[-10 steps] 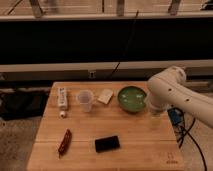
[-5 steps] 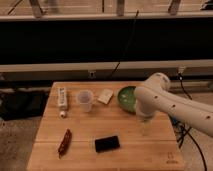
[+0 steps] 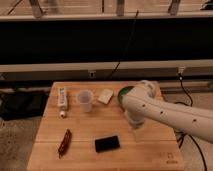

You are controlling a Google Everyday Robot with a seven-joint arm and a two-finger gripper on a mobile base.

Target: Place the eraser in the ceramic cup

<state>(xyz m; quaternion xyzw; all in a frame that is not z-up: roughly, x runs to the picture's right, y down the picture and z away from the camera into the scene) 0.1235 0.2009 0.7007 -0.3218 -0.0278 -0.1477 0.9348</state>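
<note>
Dark panels crossed by pale horizontal rails fill the background of the camera view, with a black cable (image 3: 126, 47) hanging down in front of them to the back edge of a light wooden table (image 3: 150, 152). Grey floor shows to either side, and more dark cables (image 3: 186, 92) trail at the right.

On the table, the flat black rectangular eraser (image 3: 107, 144) lies near the front edge, slightly tilted, apart from everything else. The small pale whitish ceramic cup (image 3: 85, 100) stands upright toward the back, left of centre, well apart from the eraser. Just right of the cup lies a pale beige squarish block (image 3: 105, 96). A white oblong object (image 3: 62, 96) sits near the left rear, with a small pale round piece (image 3: 62, 114) just in front of it; what either is cannot be made out. A slim dark-red chili-like object (image 3: 64, 142) lies at the front left.

The robot's white arm (image 3: 170, 117) reaches in from the right, its far end cut off by the picture's edge, and covers most of a wide green bowl (image 3: 122, 93), of which only the left rim shows. The end effector (image 3: 136, 132) hangs below the arm's bend, over the table to the right of the eraser and in front of the bowl; it is pale against the pale wood and I cannot tell whether it is apart or together, and nothing is seen held in it
</note>
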